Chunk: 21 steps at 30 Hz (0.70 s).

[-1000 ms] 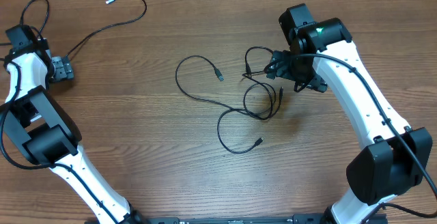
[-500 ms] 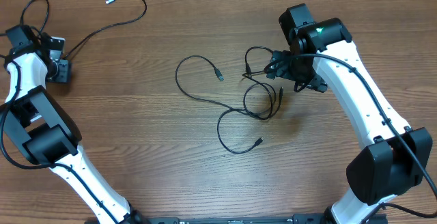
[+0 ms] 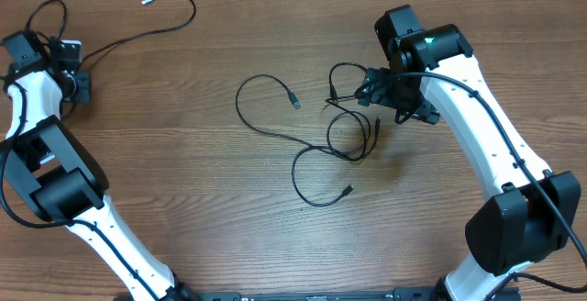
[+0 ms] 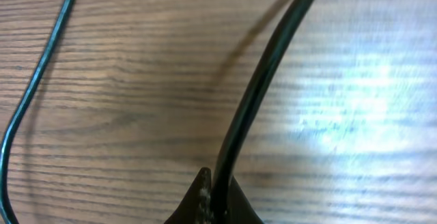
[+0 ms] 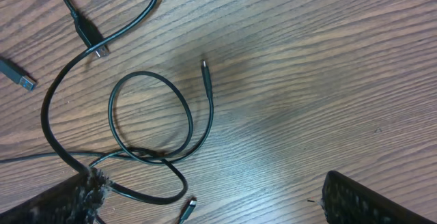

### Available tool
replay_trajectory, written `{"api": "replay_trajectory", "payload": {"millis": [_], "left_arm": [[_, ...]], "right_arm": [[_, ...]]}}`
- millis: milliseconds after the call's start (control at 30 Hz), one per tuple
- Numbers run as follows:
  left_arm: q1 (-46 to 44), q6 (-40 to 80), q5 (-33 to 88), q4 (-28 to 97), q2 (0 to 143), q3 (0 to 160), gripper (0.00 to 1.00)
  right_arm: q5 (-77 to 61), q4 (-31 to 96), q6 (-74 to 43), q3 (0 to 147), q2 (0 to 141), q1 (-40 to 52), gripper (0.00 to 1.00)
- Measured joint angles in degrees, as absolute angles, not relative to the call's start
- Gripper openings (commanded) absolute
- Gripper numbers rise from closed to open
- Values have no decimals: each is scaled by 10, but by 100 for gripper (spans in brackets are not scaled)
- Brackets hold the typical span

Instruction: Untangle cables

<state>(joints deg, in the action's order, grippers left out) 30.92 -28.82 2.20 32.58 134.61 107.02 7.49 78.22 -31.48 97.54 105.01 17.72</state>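
Cables lie in two places on the wooden table [image 3: 183,228]. At the far left, the left gripper [image 3: 75,70] sits near the table's back edge. The left wrist view shows its dark fingertips [image 4: 198,200] pressed together on a long cable [image 4: 249,104], which rises from the pinch across the wood. In the overhead view that cable runs right from the gripper, arcs up by the back edge and ends in a silvery tip [image 3: 147,0], well apart from the rest. A thinner black line [image 4: 34,80] curves down the left side of the left wrist view; I cannot tell which cord it is. In the middle of the table lies the tangle [image 3: 344,140]: one cord loops out left to a silvery plug [image 3: 294,101], another sweeps down to a plug end [image 3: 348,189], and a small round loop [image 5: 150,115] sits where they cross. The right gripper [image 5: 208,193] hovers over the tangle's right side, its jaws spread wide with nothing between them. The finger [image 5: 85,190] at the lower left of the right wrist view is just beside a crossing strand.
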Motion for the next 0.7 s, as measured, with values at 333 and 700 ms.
{"api": "replay_trajectory", "payload": {"millis": [333, 700], "left_arm": [[309, 178, 176, 165, 1350, 1180, 4], [255, 473, 153, 203, 1352, 1185, 5]], "right_arm": [[75, 782, -315, 975, 1050, 177, 100], [75, 782, -315, 975, 1050, 177, 100]]}}
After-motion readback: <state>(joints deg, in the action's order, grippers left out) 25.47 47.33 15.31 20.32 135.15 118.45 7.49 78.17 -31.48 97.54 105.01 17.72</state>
